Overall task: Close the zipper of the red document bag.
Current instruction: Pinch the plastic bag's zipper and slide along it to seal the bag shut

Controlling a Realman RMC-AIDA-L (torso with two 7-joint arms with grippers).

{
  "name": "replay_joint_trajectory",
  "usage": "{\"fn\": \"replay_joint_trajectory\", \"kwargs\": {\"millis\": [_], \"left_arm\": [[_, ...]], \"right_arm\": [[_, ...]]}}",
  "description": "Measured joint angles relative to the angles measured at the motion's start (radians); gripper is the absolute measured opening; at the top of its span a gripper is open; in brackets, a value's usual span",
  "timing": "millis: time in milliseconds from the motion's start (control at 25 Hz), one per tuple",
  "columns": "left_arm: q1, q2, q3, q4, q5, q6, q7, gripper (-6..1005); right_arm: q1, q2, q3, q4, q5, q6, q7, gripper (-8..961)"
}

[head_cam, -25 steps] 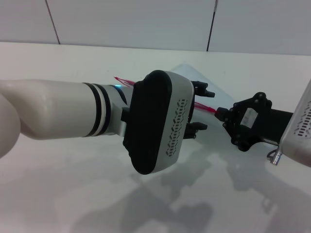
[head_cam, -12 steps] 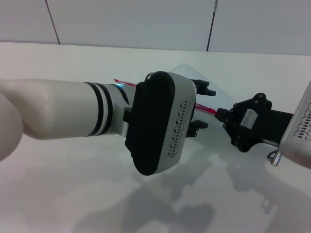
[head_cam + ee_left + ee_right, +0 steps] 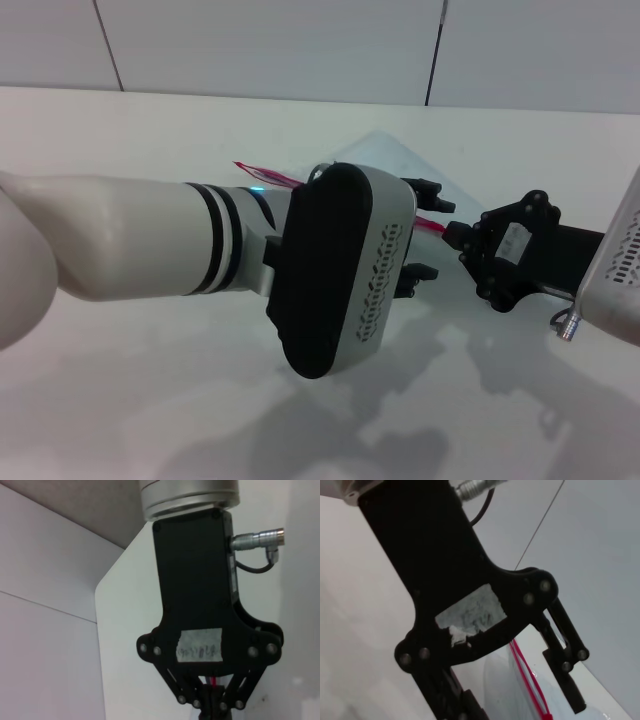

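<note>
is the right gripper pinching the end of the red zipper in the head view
Yes, the right gripper is shut on the near end of the zipper, whose red strip runs from its fingertips along the red document bag.

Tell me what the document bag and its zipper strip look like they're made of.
The red document bag looks like thin translucent plastic with a pale, slightly frosted finish: the white table shows through it faintly. The zipper looks like glossy red plastic, a thin bright double line along the bag's edge; whether it has teeth cannot be told. Only the right gripper is shut on it.
</note>
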Motion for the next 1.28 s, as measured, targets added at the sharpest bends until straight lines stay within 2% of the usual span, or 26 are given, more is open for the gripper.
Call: {"fn": "replay_joint_trajectory", "kwargs": {"millis": [640,760,1280], "left_arm": [[0.002,0.0,-0.011,-0.006,0.003,-0.005,-0.002,661],[0.001,0.001,-0.011,-0.007,0.003,-0.005,-0.002,549],[-0.001,0.001,-0.011,-0.011,0.003,-0.01,-0.002,506]], "right_arm": [[-0.002,0.0,-0.003,-0.007,0.0,0.0,0.0,82],[-0.013,0.0,-0.013,-0.027,0.0,0.0,0.0,84],[-0.029,-0.002,-0.029,-0.064,-0.003,-0.011,0.0,91]]}}
